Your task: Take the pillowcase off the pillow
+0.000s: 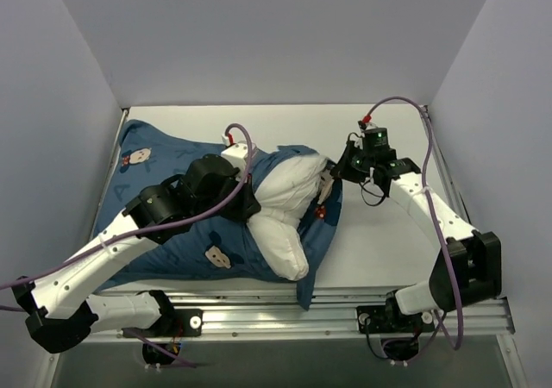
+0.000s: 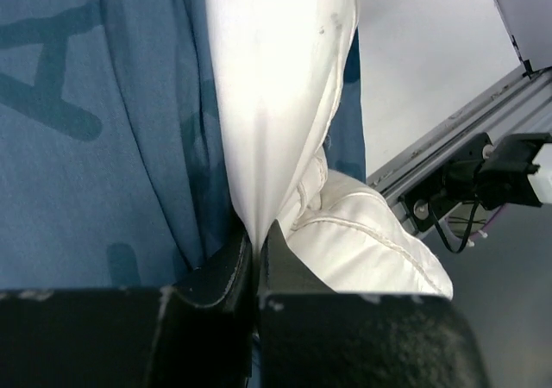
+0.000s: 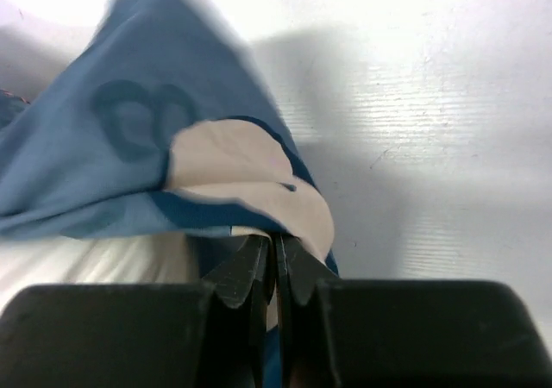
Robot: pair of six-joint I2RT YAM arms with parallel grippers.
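The dark-blue printed pillowcase point(image 1: 142, 177) lies across the left half of the table, with the white pillow point(image 1: 289, 203) bulging out of its open right end. My left gripper point(image 1: 254, 209) sits on top of the case at that opening. In the left wrist view this gripper point(image 2: 257, 237) is shut on a pinch of the white pillow point(image 2: 276, 86), with blue pillowcase point(image 2: 95, 147) to its left. My right gripper point(image 1: 332, 174) is at the case's right edge. In the right wrist view it point(image 3: 274, 241) is shut on the pillowcase point(image 3: 147, 138) hem, with the pillow point(image 3: 86, 263) below.
Bare white table point(image 1: 379, 241) stretches to the right of the pillow. A metal rail point(image 1: 285, 306) runs along the near edge, and the right arm's base point(image 2: 483, 181) shows in the left wrist view. Grey walls enclose the table on three sides.
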